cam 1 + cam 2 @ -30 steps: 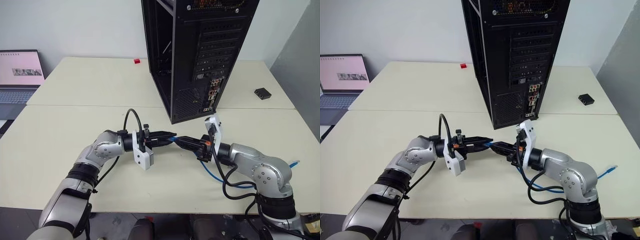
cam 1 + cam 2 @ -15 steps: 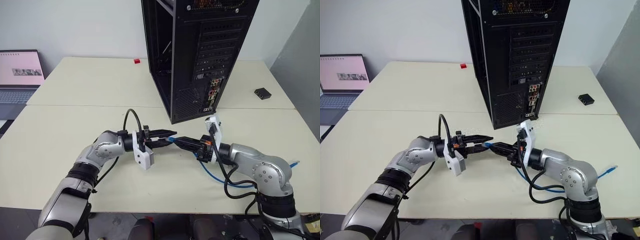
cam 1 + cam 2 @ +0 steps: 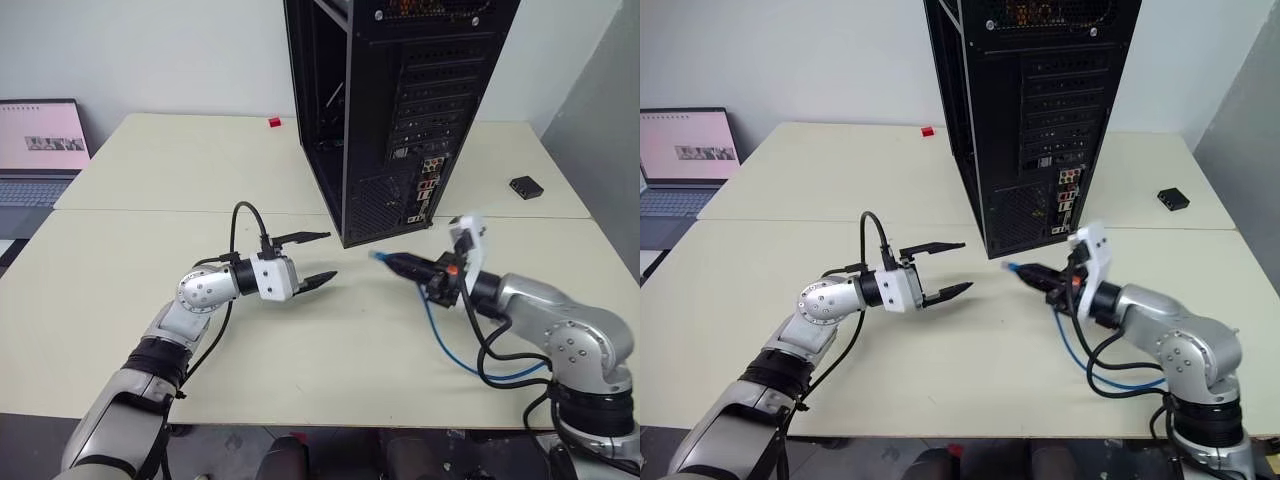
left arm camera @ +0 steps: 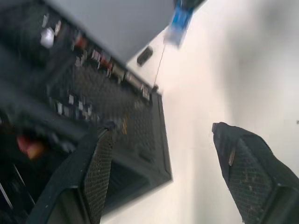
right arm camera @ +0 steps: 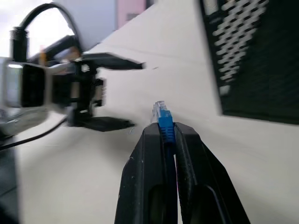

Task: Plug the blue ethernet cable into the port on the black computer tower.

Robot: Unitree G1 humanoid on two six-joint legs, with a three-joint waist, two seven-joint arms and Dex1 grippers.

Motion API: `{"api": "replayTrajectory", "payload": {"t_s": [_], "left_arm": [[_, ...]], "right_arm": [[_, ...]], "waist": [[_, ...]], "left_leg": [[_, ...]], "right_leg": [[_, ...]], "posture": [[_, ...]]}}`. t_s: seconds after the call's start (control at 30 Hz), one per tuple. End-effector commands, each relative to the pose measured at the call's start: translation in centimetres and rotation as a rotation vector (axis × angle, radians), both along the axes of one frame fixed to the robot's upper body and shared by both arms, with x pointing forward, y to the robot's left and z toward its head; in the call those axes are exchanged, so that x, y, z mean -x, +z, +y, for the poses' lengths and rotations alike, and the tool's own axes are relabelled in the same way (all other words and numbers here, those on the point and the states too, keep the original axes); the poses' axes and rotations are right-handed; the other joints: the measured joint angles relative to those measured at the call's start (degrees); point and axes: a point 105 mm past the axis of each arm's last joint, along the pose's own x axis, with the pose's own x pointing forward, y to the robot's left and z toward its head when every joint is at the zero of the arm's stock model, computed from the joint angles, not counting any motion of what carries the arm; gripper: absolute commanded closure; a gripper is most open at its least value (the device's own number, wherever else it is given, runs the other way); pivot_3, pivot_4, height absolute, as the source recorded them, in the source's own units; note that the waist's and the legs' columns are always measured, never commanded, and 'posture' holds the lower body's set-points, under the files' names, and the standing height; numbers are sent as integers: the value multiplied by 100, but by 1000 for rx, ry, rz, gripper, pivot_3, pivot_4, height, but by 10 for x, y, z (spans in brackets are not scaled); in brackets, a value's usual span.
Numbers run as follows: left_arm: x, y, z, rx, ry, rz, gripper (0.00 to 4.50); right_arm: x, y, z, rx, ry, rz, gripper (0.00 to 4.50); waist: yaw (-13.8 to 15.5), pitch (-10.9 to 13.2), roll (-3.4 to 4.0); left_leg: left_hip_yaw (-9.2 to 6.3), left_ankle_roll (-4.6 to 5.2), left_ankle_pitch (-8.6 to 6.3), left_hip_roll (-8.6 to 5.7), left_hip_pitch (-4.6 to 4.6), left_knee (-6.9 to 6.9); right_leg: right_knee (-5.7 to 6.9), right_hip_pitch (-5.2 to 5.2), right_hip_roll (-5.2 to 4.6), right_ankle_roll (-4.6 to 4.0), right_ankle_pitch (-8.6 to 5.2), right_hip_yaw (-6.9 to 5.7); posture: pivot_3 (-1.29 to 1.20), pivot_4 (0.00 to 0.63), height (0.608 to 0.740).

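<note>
Blue ethernet cable (image 5: pixel 163 122) pinched in right gripper (image 3: pixel 1032 274) | left gripper (image 3: pixel 312 258) spread, empty | risk: plug, seemingly tilted, misses port (image 3: pixel 424 187) on black computer tower (image 3: pixel 400 100).

Layout: computer tower (image 3: pixel 400 110) upright at table (image 3: pixel 150 260) centre; laptop (image 3: pixel 40 150) far left; small box (image 3: pixel 525 186) right; ethernet cable (image 3: pixel 445 340) front right.

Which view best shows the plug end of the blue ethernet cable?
The right wrist view: the plug pokes out between the right hand's shut fingers, close up. The eye views show it small beyond the fingertips, near the black computer tower; the left wrist view catches it blurred.
</note>
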Motion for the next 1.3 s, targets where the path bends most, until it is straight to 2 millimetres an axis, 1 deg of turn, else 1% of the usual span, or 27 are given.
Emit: {"api": "replayTrajectory", "payload": {"t_s": [0.03, 0.07, 0.13, 0.2, 0.3, 0.4, 0.57, 0.73, 0.97, 1.3], "left_arm": [[12, 18, -12, 64, -39, 148, 1020], [15, 20, -15, 81, -44, 198, 1020], [24, 29, -28, 119, -61, 275, 1020], [27, 35, -35, 141, -46, 318, 1020], [37, 35, -47, 118, -45, 359, 1020], [43, 34, -54, 112, -40, 384, 1020], [40, 34, -58, 138, 15, 396, 1020], [40, 34, -57, 151, 34, 408, 1020], [38, 34, -53, 160, 64, 411, 1020], [40, 35, -58, 157, 56, 418, 1020]], "right_arm": [[-17, 26, -12, 34, -154, -171, 4498], [-21, 29, -14, 40, -186, -192, 4498], [-30, 32, -18, 87, -278, -252, 4498], [-38, 32, -21, 124, -349, -290, 4498], [-49, 29, -30, 170, -455, -328, 4498], [-55, 28, -33, 167, -495, -344, 4498], [-64, 27, -34, 141, -535, -352, 4498], [-69, 25, -25, 98, -511, -349, 4498], [-77, 21, -22, 88, -519, -351, 4498], [-81, 23, -22, 75, -531, -364, 4498]], "waist": [[0, 0, 0], [-5, 0, 0], [-25, 0, 0], [-29, 0, 0], [-30, 0, 0], [-25, 0, 0], [-15, 0, 0], [-20, 1, 1], [-9, 1, 1], [1, 1, 1]], "left_leg": [[0, 0, 0, 0, 0, 0], [0, 0, 0, 1, 0, 0], [2, 0, 0, 2, 0, -1], [0, 0, 0, 2, 0, -1], [3, 0, 0, 1, 1, -2], [5, -1, 0, 1, 1, -2], [10, -2, 1, 0, 4, -2], [11, -2, 1, 2, 4, -5], [15, -2, 1, 0, 4, -4], [15, -2, 1, 1, 4, -4]], "right_leg": [[0, 0, 1, 0, 0, 0], [0, 0, 1, 0, 0, 0], [0, 0, 2, 0, 0, 3], [-1, 0, 2, 0, 0, 2], [0, 0, 2, 0, 0, 5], [-2, 0, 1, 0, 0, 8], [-2, -1, 1, 0, 0, 13], [-2, -2, 1, -1, 0, 15], [-4, -2, 0, -1, 0, 18], [-4, -2, 0, -1, 0, 19]], "posture": [[0, 150, 740], [0, 150, 740], [0, 150, 740], [0, 150, 740], [0, 150, 740], [0, 150, 740], [0, 150, 740], [0, 150, 740], [0, 150, 740], [0, 150, 740]]}}
